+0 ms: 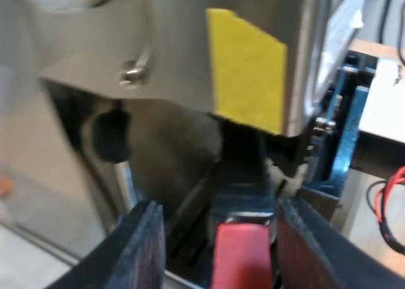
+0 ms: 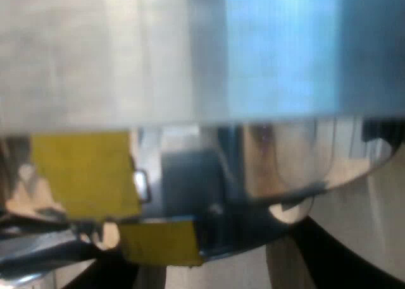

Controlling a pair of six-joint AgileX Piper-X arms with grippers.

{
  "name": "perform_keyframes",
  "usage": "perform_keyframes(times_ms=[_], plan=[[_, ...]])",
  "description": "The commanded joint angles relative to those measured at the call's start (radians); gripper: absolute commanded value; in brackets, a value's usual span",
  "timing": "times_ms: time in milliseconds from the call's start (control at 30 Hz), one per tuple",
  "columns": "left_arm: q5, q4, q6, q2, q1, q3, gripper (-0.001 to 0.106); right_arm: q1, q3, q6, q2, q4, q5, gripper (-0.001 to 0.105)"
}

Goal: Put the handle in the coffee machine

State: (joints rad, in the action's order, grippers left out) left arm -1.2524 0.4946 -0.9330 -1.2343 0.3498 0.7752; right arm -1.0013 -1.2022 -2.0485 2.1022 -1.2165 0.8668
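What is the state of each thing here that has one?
Left hand: open, fingers either side of the handle.
Handle: red end between the fingers, dark part up under the machine; locked or not, unclear.
Right hand: open, holding nothing, close at the machine.

Lab: loose wires [image 1: 383, 203], taped machine [image 1: 177, 55]

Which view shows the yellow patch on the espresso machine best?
Left wrist view: the yellow patch sits whole on the machine's front above the red handle end. Right wrist view catches it close, beside shiny metal.
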Motion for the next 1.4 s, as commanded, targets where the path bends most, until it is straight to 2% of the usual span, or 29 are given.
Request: perform_keyframes(times_ms=[33,100,133,233,267,300,333,367,400,433,500,567,667,700,733,833,1067,1100,1200,1233,1333,1400], plan=[[-0.042,0.024,-0.014,0.029,0.024,0.025,0.044,0.007,-0.023,0.002,-0.061,-0.110,0.018,0.039],[-0.063,0.097,-0.035,0.047,0.038,0.065,0.037,0.007,-0.023,0.002,-0.061,-0.110,0.018,0.039],[-0.046,0.151,-0.035,0.050,0.037,0.096,0.027,0.007,-0.023,0.002,-0.061,-0.110,0.018,0.039],[0.047,0.248,-0.031,0.050,0.033,0.163,0.006,0.007,-0.023,0.002,-0.061,-0.110,0.018,0.039],[0.111,0.280,-0.025,0.050,0.029,0.190,0.000,0.007,-0.023,0.002,-0.061,-0.110,0.018,0.039],[0.180,0.311,-0.019,0.050,0.020,0.222,0.000,0.007,-0.023,0.002,-0.061,-0.110,0.018,0.039],[0.192,0.319,-0.017,0.050,0.016,0.231,0.000,0.007,-0.023,0.002,-0.061,-0.110,0.018,0.039],[0.254,0.335,-0.009,0.050,0.008,0.254,0.000,0.007,-0.023,0.002,-0.061,-0.110,0.018,0.039],[0.355,0.349,-0.004,0.050,-0.018,0.285,0.000,0.007,-0.023,0.002,-0.061,-0.110,0.018,0.039],[0.419,0.351,-0.005,0.046,-0.037,0.298,0.000,0.007,-0.023,0.002,-0.061,-0.110,0.018,0.039],[0.504,0.351,-0.005,0.037,-0.072,0.309,0.000,0.007,-0.023,0.002,-0.061,-0.110,0.018,0.039],[0.551,0.349,-0.005,0.022,-0.102,0.309,0.000,0.007,-0.023,0.002,-0.061,-0.110,0.018,0.039],[0.696,0.362,-0.005,-0.008,-0.165,0.309,0.000,0.007,-0.023,0.002,-0.061,-0.110,0.018,0.039],[0.760,0.362,0.010,-0.019,-0.193,0.309,0.000,0.007,-0.023,0.002,-0.061,-0.110,0.018,0.039],[0.794,0.362,0.027,-0.026,-0.214,0.309,0.000,0.007,-0.023,0.002,-0.061,-0.110,0.018,0.039],[0.839,0.353,0.041,-0.052,-0.262,0.309,0.000,0.007,-0.023,0.002,-0.061,-0.110,0.018,0.039],[0.847,0.392,0.046,-0.115,-0.270,0.309,0.000,0.007,-0.023,0.002,-0.064,-0.110,0.018,0.039],[0.843,0.421,0.060,-0.116,-0.270,0.309,0.000,0.007,-0.023,0.002,-0.064,-0.110,0.018,0.039],[0.747,0.534,0.096,-0.109,-0.272,0.309,0.000,0.007,-0.023,0.002,-0.064,-0.110,0.018,0.039],[0.733,0.569,0.105,-0.105,-0.272,0.309,0.000,0.007,-0.023,0.002,-0.064,-0.110,0.018,0.039],[0.740,0.605,0.106,-0.099,-0.277,0.309,0.000,0.007,-0.023,0.002,-0.064,-0.110,0.018,0.039],[0.722,0.627,0.106,-0.090,-0.277,0.309,0.000,0.007,-0.023,0.002,-0.064,-0.110,0.018,0.039]])
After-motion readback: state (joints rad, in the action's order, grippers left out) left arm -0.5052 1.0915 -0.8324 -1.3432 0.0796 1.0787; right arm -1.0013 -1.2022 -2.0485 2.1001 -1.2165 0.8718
